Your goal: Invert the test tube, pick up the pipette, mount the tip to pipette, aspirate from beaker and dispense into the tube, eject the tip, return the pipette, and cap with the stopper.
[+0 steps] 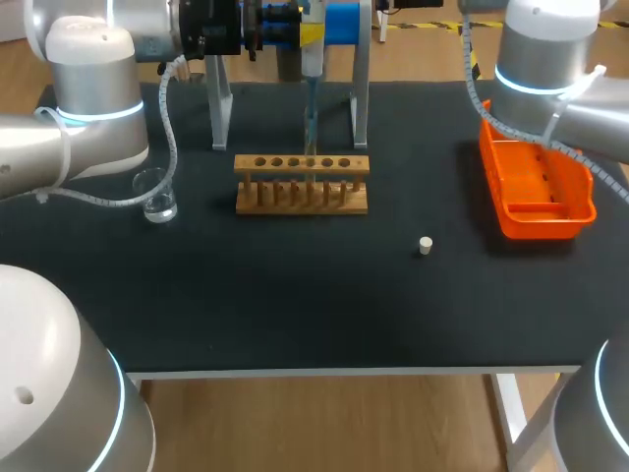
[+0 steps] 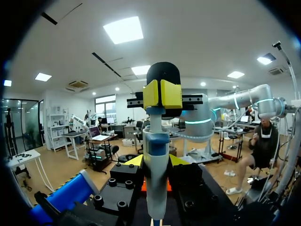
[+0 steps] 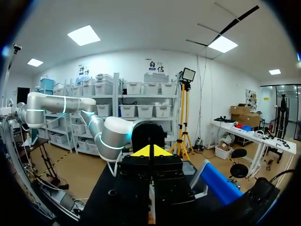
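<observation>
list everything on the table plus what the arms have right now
rack: one, wooden, middle of the table
beaker: one, clear glass, left of the rack
stopper: one, pale, lying right of the rack and nearer the front edge
tray: one, orange, right side of the table
stand: one, metal, behind the rack
pipette: one, pale with a blue band, upright over the rack
table: one, black top
left gripper: one, yellow tips on either side of the pipette, shut on it
right gripper: one, yellow tips together, facing the left gripper by the pipette's upper end
</observation>
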You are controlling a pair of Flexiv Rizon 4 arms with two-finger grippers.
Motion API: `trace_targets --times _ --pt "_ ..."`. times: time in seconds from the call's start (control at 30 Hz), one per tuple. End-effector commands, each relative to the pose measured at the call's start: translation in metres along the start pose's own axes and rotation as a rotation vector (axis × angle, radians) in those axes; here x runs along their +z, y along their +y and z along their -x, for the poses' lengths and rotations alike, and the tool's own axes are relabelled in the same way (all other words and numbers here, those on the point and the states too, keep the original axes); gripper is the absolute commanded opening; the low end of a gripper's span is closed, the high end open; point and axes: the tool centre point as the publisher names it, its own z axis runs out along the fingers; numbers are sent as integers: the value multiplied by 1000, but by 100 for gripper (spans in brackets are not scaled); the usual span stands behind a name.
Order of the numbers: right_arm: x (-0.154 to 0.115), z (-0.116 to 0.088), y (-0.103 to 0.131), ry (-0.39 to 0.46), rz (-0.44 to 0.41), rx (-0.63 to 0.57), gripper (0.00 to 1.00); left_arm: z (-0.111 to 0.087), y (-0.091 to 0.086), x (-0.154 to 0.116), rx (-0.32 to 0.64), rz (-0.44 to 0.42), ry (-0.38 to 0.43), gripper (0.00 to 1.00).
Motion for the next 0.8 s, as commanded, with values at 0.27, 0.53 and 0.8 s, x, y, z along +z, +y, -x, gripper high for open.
trace_targets --times 0.27,0.53,0.8 --pt "3 -2 -14 14 -19 16 0 1 -4 0 1 -1 0 0" --pt "3 -1 -23 13 -36 33 0 1 -4 0 1 -1 0 0" --pt "-1 1 -10 10 -8 9 0 1 -4 0 1 -1 0 0"
